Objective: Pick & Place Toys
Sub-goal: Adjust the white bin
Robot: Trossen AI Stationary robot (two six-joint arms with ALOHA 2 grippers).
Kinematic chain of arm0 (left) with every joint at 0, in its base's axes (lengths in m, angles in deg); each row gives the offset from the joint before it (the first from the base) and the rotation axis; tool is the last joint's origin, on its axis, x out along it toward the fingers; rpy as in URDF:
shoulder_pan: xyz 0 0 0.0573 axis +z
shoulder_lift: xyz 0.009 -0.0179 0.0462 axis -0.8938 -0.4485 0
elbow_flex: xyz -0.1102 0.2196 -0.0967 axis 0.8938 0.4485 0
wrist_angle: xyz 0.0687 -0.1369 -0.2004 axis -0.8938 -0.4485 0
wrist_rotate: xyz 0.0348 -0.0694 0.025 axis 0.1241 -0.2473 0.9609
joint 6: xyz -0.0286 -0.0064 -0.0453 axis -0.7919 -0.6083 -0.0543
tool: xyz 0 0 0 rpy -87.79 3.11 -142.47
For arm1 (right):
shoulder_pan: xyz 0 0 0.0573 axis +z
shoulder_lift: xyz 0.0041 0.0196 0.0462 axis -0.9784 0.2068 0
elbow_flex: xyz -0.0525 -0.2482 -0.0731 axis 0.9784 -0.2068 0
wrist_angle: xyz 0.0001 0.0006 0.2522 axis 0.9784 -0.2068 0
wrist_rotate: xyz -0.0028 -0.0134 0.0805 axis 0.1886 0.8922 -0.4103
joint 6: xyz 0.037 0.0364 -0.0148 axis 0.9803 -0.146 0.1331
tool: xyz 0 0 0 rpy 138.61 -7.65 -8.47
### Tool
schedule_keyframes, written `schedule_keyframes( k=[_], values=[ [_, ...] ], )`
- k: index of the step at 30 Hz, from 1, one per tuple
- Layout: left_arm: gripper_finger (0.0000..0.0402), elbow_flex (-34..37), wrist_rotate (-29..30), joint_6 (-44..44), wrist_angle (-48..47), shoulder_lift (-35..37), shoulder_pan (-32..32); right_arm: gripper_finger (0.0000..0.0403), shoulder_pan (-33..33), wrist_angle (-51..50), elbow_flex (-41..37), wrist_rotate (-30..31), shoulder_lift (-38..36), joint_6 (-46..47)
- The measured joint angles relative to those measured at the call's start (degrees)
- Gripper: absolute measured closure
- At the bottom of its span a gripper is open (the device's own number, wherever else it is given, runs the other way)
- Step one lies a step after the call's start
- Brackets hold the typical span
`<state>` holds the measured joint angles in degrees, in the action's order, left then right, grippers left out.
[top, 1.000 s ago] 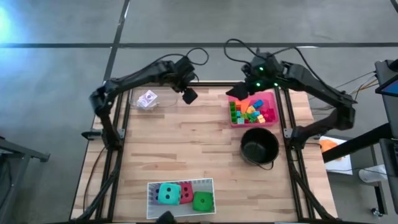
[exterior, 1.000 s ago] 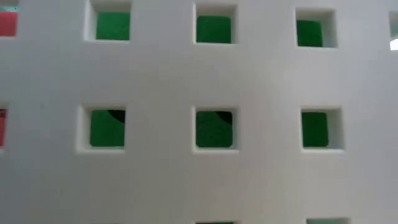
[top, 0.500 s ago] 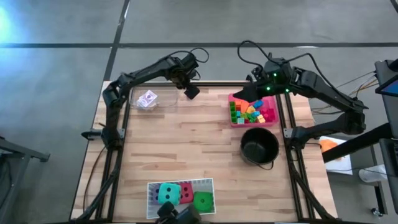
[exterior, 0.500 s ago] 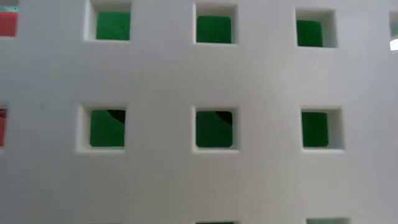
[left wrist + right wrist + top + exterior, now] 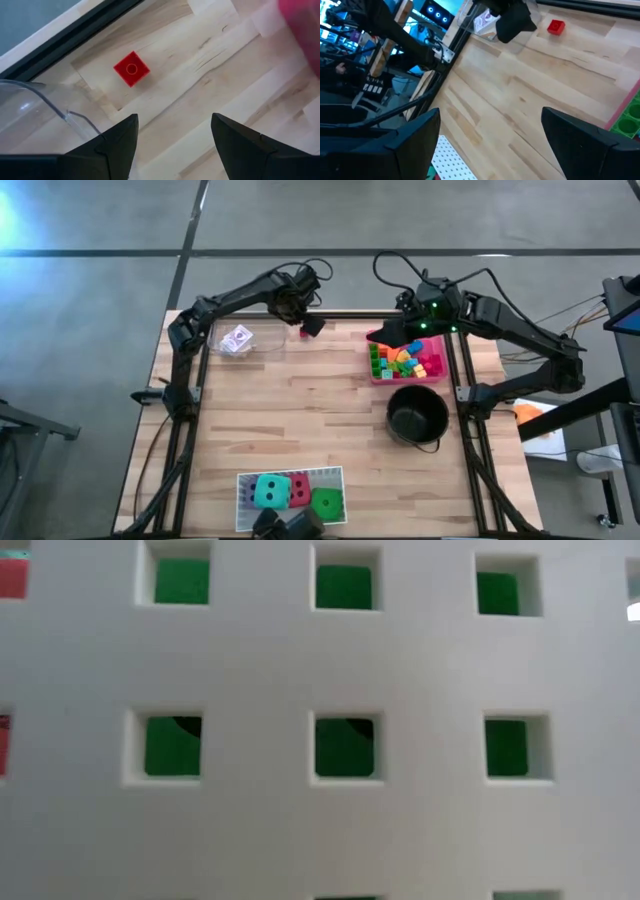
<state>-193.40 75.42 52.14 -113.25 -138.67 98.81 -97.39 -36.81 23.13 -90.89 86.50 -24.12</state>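
On the table, going left to right: near the far left corner sits a clear tray holding small playing cards, and just beside it, at the far edge, a lone red block lies bare on the wood. The left gripper hovers above that block with its fingers spread and nothing between them, so the pick looks about to start. At the near edge a white tray carries a teal die, a red die and a green die; a purple one is not visible. Farther right, the pink tray near the far right corner is packed with bright plastic blocks, and the right gripper hangs over its far left corner, fingers wide apart and empty. A black pot stands just nearer than the pink tray. Judging by this, most toys are already sorted; the stray red block seems the main piece left.
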Motion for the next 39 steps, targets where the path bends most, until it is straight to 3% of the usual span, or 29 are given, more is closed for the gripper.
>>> schedule_keyframes(
  k=[21, 25, 32, 39],
  values=[
    [0.0146, -2.45, -0.07, -4.22, -1.59, 0.0, 0.58, 0.0065, 0.63, -0.05, 0.02, 0.31, 0.21, 0.03],
    [0.0146, -3.74, -2.86, -2.26, -7.42, 0.01, -0.47, 0.0065, 0.63, -0.09, 0.02, 0.3, 0.21, -0.83],
    [0.0146, -4.7, -2.59, 3.21, -19.52, 2.9, -9.36, 0.0065, 0.63, -0.2, 0.02, 0.21, 0.21, -4.19],
    [0.0146, -3.06, 5.85, 2.18, -23.51, 11.98, -25.55, 0.0065, 0.72, -0.35, 0.02, -0.16, 0.21, -9.33]
  ],
)
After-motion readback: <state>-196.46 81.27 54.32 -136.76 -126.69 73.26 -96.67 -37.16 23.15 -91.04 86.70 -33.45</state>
